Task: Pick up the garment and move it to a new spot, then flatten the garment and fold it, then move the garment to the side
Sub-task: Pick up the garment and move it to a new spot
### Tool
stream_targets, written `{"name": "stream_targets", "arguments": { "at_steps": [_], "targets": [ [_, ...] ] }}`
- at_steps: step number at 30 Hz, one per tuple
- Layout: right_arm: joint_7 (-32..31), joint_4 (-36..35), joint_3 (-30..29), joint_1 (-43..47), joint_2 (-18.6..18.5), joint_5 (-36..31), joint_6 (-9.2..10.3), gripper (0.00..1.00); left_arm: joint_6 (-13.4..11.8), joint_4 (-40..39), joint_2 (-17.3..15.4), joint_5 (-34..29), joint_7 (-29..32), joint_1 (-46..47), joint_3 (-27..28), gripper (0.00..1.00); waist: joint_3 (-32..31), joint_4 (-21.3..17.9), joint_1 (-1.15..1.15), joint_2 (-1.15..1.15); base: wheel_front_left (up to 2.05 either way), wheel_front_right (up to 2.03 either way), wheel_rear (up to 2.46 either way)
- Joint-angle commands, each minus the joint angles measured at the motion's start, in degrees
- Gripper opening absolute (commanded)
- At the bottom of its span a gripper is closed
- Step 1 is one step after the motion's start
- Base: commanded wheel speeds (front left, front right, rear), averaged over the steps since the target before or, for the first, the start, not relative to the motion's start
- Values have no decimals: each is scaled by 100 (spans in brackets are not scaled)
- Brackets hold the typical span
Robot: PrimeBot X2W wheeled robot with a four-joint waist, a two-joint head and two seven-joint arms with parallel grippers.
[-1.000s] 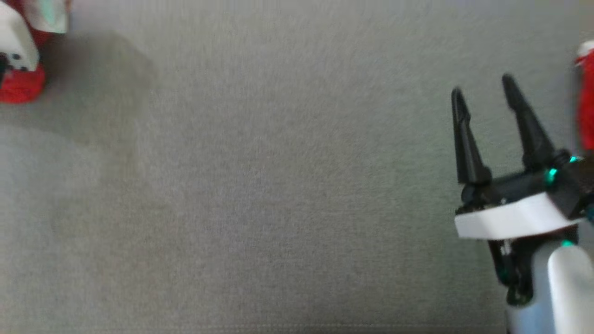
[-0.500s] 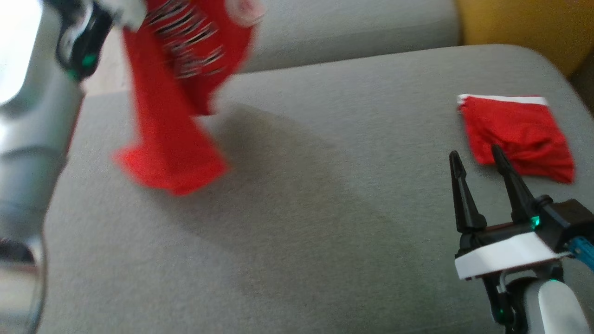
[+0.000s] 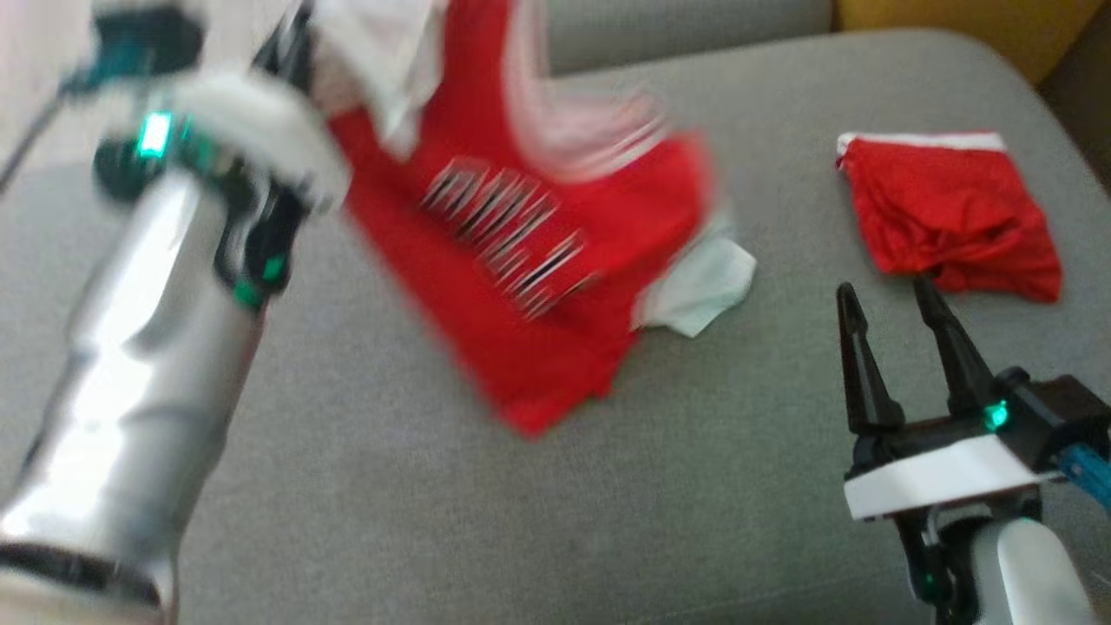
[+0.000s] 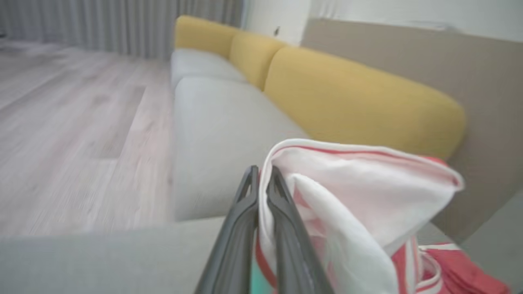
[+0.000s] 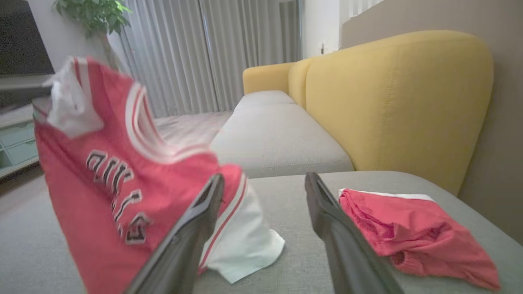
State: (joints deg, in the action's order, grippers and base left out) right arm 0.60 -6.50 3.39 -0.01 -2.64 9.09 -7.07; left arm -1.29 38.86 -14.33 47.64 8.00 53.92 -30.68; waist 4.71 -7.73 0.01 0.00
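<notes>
Garment: red jersey (image 3: 521, 260) with white trim and dark lettering, blurred. It hangs from its upper edge at 11 o'clock in the head view, and its white-lined lower part meets the grey seat cushion (image 3: 608, 521).
Left gripper (image 4: 263, 173): at 10 o'clock, fingers pinched together on the jersey's fabric.
Right gripper (image 3: 885, 295): at 4 o'clock, fingers spread wide, holding nothing, over the cushion.
Folded red cloth (image 3: 946, 217): white band along one edge, lying on the cushion at 2 o'clock, apart from the jersey.
Backrest (image 5: 388, 102): yellow, behind the cushion.
</notes>
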Motion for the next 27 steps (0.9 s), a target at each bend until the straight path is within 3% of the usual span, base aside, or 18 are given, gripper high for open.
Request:
{"name": "stream_targets", "arguments": {
  "at_steps": [1, 4, 9, 11, 12, 13, 21, 27],
  "targets": [
    [79, -169, 161, -393, -24, 41, -42, 100, -86, -75, -343, 33, -153, 204, 328, 0, 332, -21, -1, 0, 0, 0, 0],
    [174, -64, 196, -533, -24, 44, -42, 100, -236, 258, -527, 76, -470, -235, 492, 0, 563, -57, -1, 0, 0, 0, 0],
    [274, 106, 150, -616, -24, 1, -42, 100, -257, 636, -633, 213, -815, -676, 678, 0, 735, -10, -1, 0, 0, 0, 0],
    [294, 165, 118, -611, -23, -20, -42, 100, -210, 706, -619, 222, -923, -774, 677, 45, 722, 48, -1, 0, 0, 0, 0],
    [296, 193, 109, -605, -23, -31, -42, 100, -178, 729, -602, 222, -974, -810, 668, 87, 697, 81, -1, 0, 0, 0, 0],
    [298, 221, 101, -598, -23, -37, -42, 100, -151, 745, -578, 216, -1030, -843, 653, 100, 660, 119, -1, 0, 0, 0, 0],
    [258, 422, 113, -490, -23, -102, -42, 100, 198, 665, -528, -89, -1422, -1074, 289, 100, 67, 461, -1, 0, 0, 0, 0],
    [202, 551, 71, -193, -23, -107, -42, 100, 315, 332, -490, -251, -1744, -1663, 36, 100, -525, 726, -1, 0, 0, 0, 0]
  ]
}}
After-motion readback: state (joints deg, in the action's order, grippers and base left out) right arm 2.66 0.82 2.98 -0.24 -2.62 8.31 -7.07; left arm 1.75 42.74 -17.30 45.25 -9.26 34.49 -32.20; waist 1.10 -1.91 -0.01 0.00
